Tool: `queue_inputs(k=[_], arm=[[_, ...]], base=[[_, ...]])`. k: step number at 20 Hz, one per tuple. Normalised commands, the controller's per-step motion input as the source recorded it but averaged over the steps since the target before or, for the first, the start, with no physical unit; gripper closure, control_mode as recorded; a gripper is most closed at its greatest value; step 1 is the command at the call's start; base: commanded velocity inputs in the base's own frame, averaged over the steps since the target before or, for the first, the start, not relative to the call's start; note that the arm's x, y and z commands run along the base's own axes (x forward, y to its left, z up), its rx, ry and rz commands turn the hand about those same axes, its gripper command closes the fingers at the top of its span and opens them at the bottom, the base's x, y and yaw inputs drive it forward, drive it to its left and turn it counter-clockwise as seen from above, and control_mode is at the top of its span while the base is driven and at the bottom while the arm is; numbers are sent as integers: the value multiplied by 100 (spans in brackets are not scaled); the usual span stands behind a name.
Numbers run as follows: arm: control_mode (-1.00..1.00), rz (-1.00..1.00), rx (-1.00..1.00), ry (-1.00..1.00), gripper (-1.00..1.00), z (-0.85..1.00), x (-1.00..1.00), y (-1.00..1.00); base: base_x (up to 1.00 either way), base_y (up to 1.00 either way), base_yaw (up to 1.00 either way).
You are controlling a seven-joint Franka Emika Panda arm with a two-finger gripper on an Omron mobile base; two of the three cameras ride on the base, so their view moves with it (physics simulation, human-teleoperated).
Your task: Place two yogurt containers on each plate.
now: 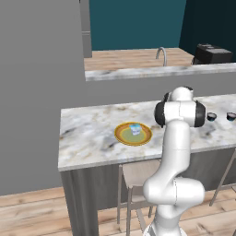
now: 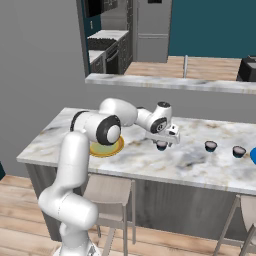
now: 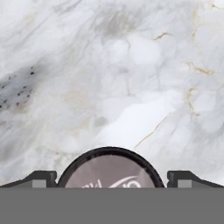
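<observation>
The marble counter (image 2: 200, 167) carries it all. On the orange plate (image 1: 124, 137) sits only the pale cup (image 1: 135, 128). The gripper (image 2: 165, 140) hangs spread wide straight over a dark cup (image 3: 110, 170), one finger (image 3: 39, 179) on either side. Two more dark cups (image 2: 210, 146) wait further along. Closing off-centre could tip or skid that small cup away.

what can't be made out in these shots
- Blue plate: cut off by the right edge, right base view.
- Orange plate: partly hidden behind the arm, right base view.
- Cup between the hand fingers: lower part cut off, hand view.
- Cup labels: too small, base views.
</observation>
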Motion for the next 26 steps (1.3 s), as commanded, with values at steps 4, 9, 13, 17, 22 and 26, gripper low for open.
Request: queue_inputs(k=[4, 9, 13, 17, 22, 26], arm=[[-100, 0, 0, 0, 100, -4, 0, 0], [-100, -1, 0, 0, 100, 0, -1, 0], [-100, -4, 0, 0, 100, 6, -21, 0], [-100, 0, 0, 1, 100, 31, -63, 17], [-100, -4, 0, 0, 100, 25, -76, 65], [-100, 0, 0, 0, 100, 22, -76, 94]], base=[[0, 0, 0], [0, 0, 0], [0, 0, 0], [0, 0, 0], [0, 0, 0], [0, 0, 0]])
